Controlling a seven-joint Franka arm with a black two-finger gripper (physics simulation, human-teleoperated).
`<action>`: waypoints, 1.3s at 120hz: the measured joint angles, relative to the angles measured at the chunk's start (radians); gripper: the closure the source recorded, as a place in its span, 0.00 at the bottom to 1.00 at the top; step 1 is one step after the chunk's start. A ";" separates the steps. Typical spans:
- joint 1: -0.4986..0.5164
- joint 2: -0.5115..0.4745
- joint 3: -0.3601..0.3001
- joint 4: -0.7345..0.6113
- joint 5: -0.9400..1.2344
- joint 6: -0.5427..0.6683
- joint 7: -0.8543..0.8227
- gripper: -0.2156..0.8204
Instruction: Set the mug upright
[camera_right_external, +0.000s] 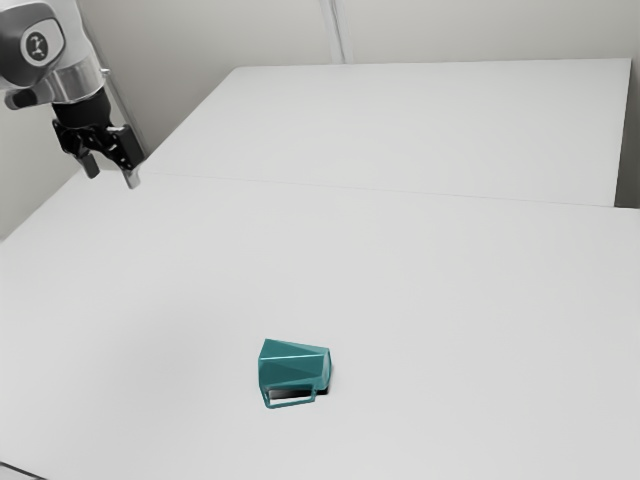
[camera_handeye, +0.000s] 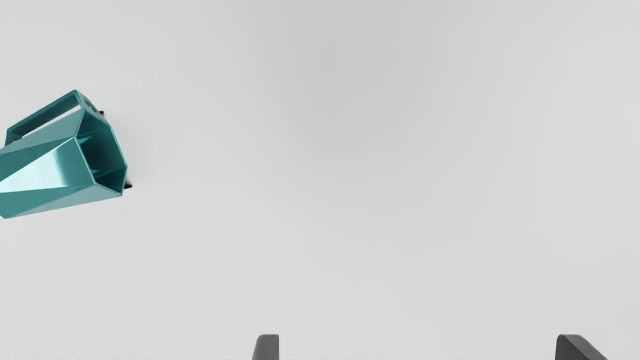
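Note:
In the exterior view my gripper hangs at the upper left, raised and well apart from the mug. The teal faceted mug lies on its side on the white table, its handle toward the exterior view's bottom edge and one end toward the right. The wrist view has the same mug partly cut off by the picture's edge, with its hollow mouth facing into the picture. My gripper is open there, the two fingertips wide apart with nothing between them.
A broad white table lies under the mug, with a thin seam across its far part. Pale walls stand behind it. A dark thin line crosses the exterior view's bottom left corner.

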 joint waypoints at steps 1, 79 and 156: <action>0.000 0.000 0.000 0.000 0.000 0.001 0.000 0.21; 0.089 -0.089 -0.021 -0.468 -0.356 0.234 0.000 0.21; 0.097 0.112 -0.136 -0.676 -0.880 0.449 0.000 0.21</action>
